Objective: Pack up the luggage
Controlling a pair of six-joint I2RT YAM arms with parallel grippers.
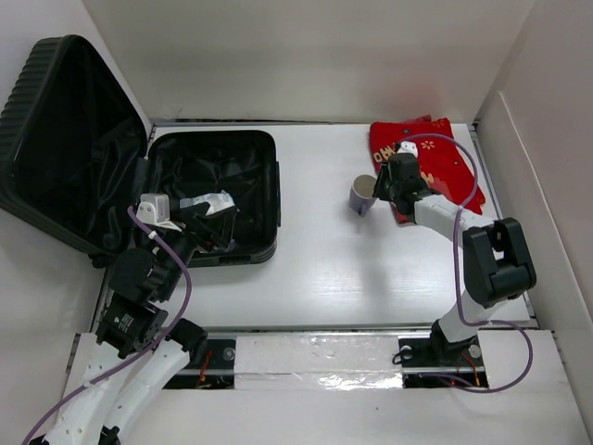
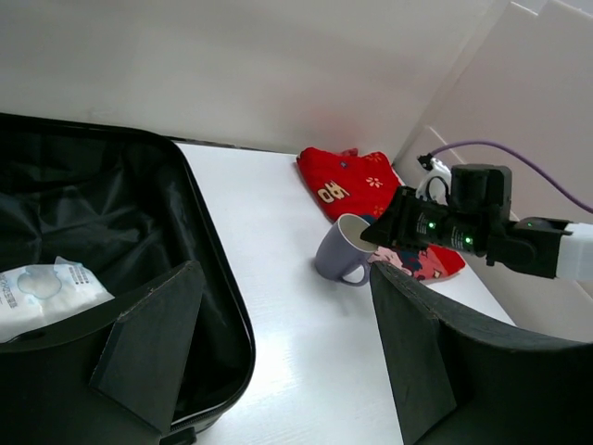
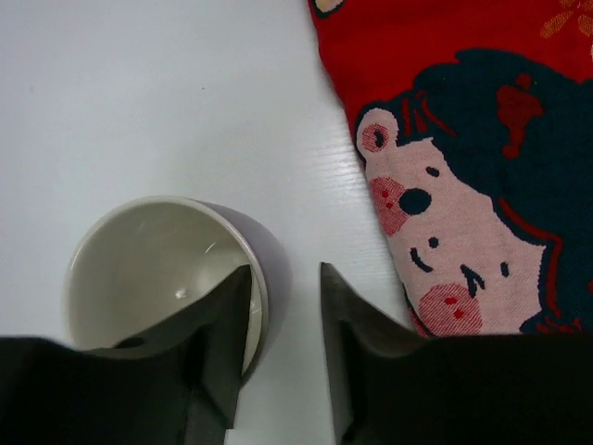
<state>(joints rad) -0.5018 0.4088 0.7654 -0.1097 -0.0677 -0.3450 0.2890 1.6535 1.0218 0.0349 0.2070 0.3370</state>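
The right jaws stand slightly parted astride the rim of a mug (image 3: 148, 269), the outer one just clear of its wall. A red cloth (image 3: 445, 139) lies beside it. The left jaws gape empty over the suitcase (image 1: 269, 185), which lies open at the worktop's (image 1: 352, 269) left, a white packet (image 2: 46, 287) inside.
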